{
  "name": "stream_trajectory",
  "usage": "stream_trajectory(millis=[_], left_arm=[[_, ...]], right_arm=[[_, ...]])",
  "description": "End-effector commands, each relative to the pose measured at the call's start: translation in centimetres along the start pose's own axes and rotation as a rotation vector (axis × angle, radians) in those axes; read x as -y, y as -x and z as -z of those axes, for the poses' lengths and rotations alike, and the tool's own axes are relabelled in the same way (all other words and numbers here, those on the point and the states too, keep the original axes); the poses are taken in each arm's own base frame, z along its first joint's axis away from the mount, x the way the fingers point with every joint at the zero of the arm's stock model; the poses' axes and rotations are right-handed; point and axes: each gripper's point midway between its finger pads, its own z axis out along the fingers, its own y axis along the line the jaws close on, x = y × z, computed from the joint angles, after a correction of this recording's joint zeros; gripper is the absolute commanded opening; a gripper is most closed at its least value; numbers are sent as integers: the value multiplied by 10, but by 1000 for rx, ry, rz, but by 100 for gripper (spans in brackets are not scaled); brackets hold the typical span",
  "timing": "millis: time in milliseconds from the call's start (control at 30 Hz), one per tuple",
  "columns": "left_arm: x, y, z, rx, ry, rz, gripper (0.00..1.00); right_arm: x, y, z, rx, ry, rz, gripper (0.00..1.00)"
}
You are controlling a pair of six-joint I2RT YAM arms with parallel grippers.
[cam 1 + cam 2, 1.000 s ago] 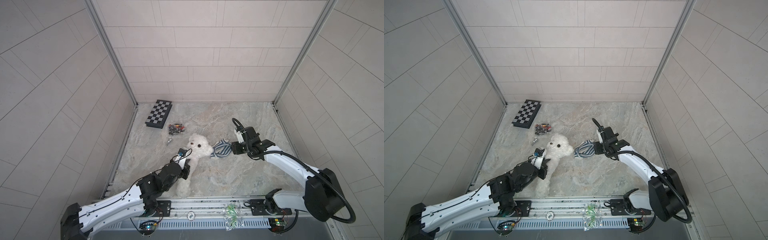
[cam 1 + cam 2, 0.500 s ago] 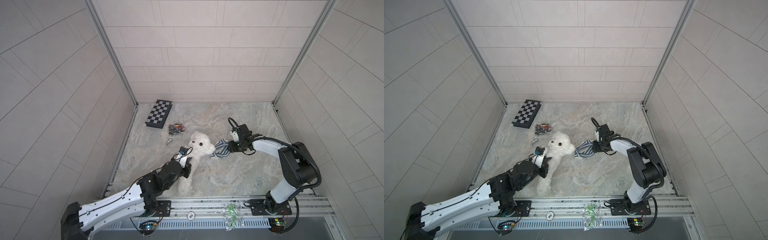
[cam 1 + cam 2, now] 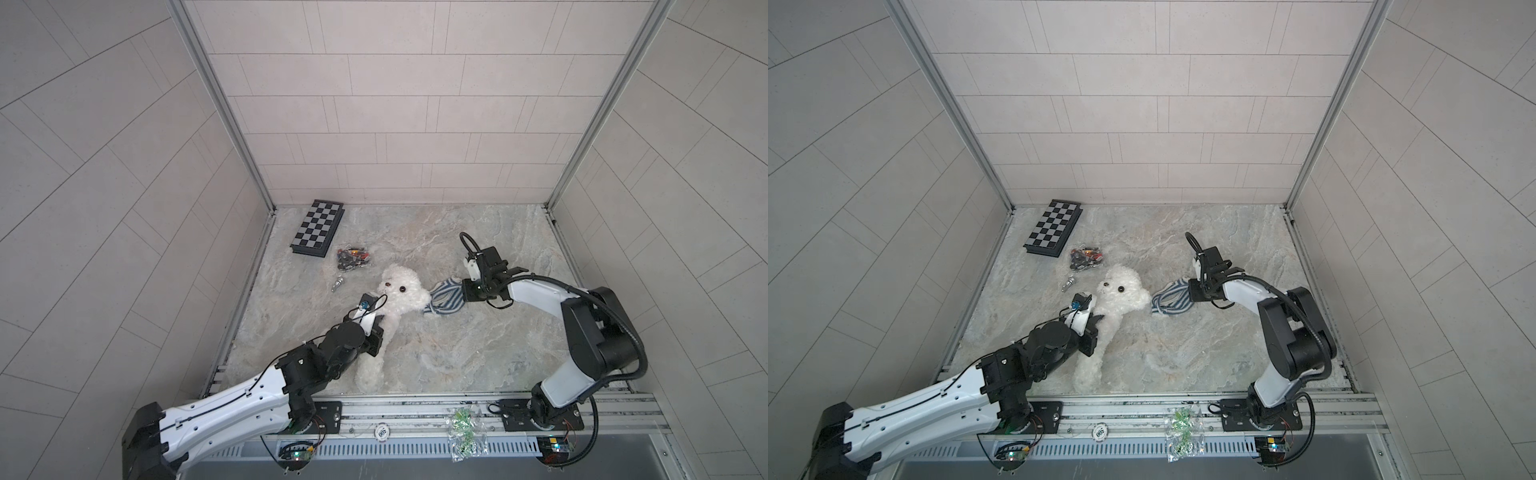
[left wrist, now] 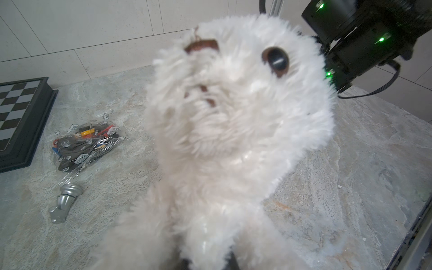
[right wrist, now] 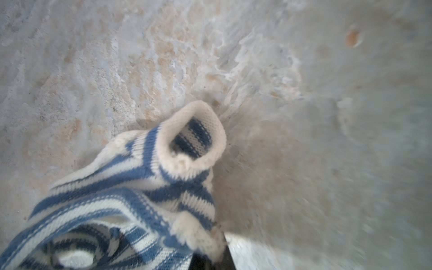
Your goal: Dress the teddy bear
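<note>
Teddy bear (image 3: 397, 293) lies face up mid-table, with the left gripper (image 3: 377, 330) clamped on its side and the fingertips lost in fur. A chessboard (image 3: 318, 228) sits far left. The right gripper (image 3: 467, 293) is closed, pinching a striped shirt (image 3: 446, 297) beside the bear's head. A bag of pieces (image 3: 353, 259) and a silver chess piece (image 3: 338, 284) lie nearby.

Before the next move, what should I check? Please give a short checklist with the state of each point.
1. Grip of left gripper on teddy bear: ok, shut on its body.
2. Grip of right gripper on striped shirt: ok, shut on its edge.
3. Shirt on the bear: not ok, it lies beside the head.
4. Which shirt opening faces the bear: cannot tell.
5. Silver chess piece and bag apart from the bear: ok.
</note>
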Motion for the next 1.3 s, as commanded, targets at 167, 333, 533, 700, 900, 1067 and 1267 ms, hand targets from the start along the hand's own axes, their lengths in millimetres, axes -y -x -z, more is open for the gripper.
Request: stream_trajectory(millis=[167, 333, 533, 700, 900, 1067, 1267], left_arm=[[-7, 14, -2, 53, 22, 44, 0], [-14, 4, 0, 47, 32, 65, 0], [-28, -12, 12, 44, 63, 99, 0], [-43, -19, 23, 26, 115, 110, 0], [-50, -24, 28, 9, 147, 137, 0], [-55, -26, 29, 8, 171, 141, 0], [-56, -27, 29, 6, 179, 147, 0]], right_arm=[[-1, 15, 98, 98, -279, 297, 0], [-17, 19, 110, 135, -362, 415, 0], [-66, 40, 82, 117, -325, 509, 0], [-102, 49, 39, 41, -325, 559, 1], [-148, 46, -5, -24, -265, 557, 5], [-183, 39, -16, -26, -149, 535, 11], [-204, 19, -19, -40, -52, 499, 19]])
